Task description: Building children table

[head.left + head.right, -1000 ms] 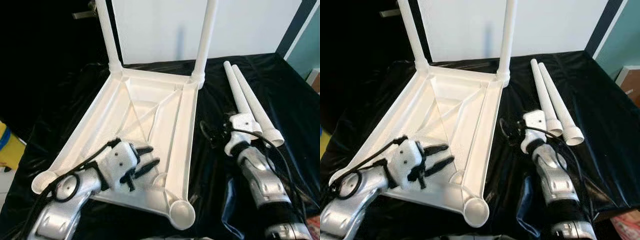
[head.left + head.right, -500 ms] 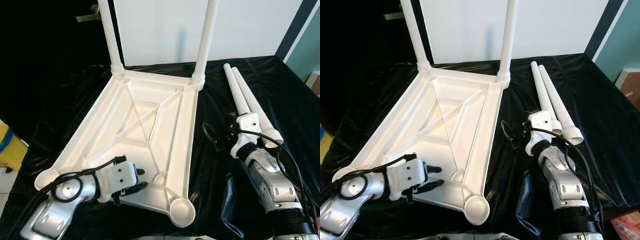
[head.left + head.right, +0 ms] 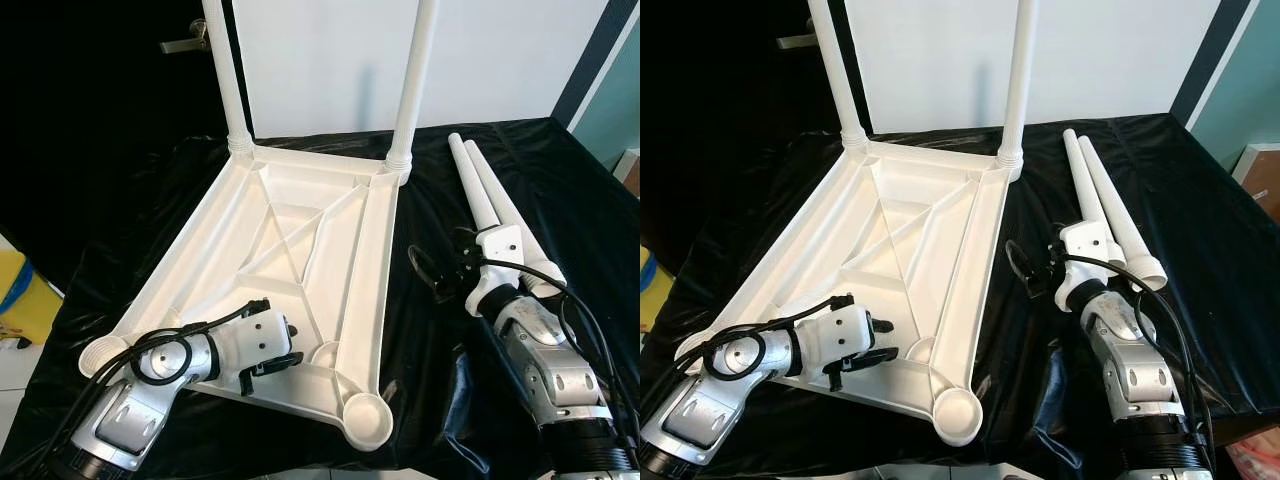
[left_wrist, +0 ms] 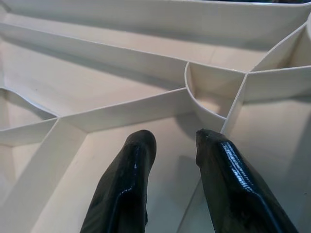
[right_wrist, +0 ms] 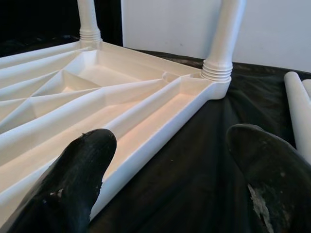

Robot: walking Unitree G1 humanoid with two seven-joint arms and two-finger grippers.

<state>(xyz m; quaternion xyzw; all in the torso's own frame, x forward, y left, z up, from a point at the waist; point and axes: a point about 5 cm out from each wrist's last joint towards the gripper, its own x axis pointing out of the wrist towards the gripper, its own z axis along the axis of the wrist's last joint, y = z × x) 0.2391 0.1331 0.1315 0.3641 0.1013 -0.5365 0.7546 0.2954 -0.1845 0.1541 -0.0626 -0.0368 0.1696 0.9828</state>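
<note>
Left eye view: the upside-down white plastic ribbed tabletop [image 3: 300,250] points two legs up, its long axis running away; left gripper [image 4: 172,145] jaws slightly parted over it, right gripper [image 5: 170,160] jaws wide, seemingly empty.

A black cloth [image 3: 560,190] carries an upturned white tabletop [image 3: 300,240] at left and two loose legs [image 3: 490,205] at right.

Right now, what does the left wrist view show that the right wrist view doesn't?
Left wrist: the left tool, fingers slightly apart, over the ribbed underside of the tabletop, near a curved socket wall.
Right wrist: the open right tool over black cloth, two screwed-in legs and a loose leg.
Both: the white tabletop.
</note>
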